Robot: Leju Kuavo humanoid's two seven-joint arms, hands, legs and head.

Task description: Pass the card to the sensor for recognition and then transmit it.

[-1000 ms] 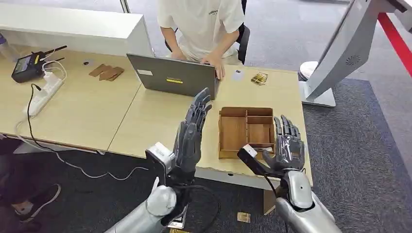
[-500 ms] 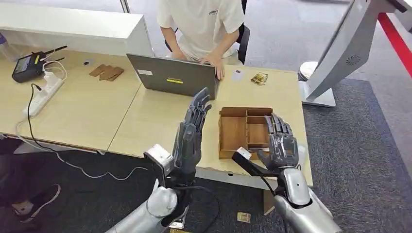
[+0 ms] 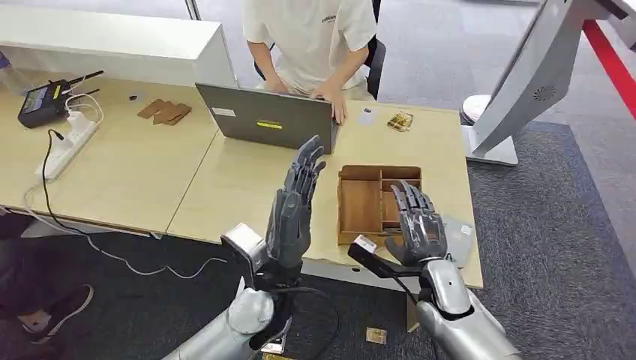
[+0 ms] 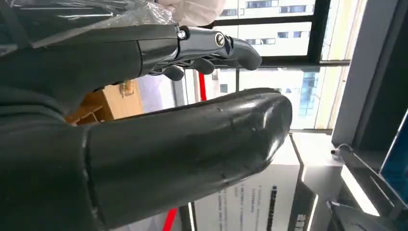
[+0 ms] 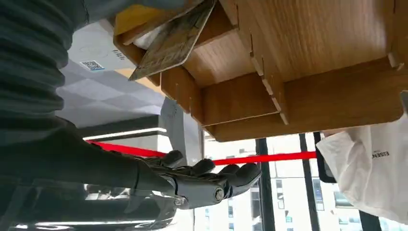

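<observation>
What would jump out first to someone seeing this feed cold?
Both robot hands are raised with fingers straight: the left hand over the table's near edge, the right hand over the wooden tray. Across the table, a person sits at a grey laptop. In the right wrist view, a card leans in a tray compartment.

The robot has two shiny silver arms with smooth, round shells. Each arm ends in a dark grey robot hand: the left robot hand and the right robot hand. The fingers are long and made of hard grey pieces. A small silver screw sits on one finger. A boxy camera with a pale top sticks out at each wrist. Black cables loop under the left wrist.
</observation>
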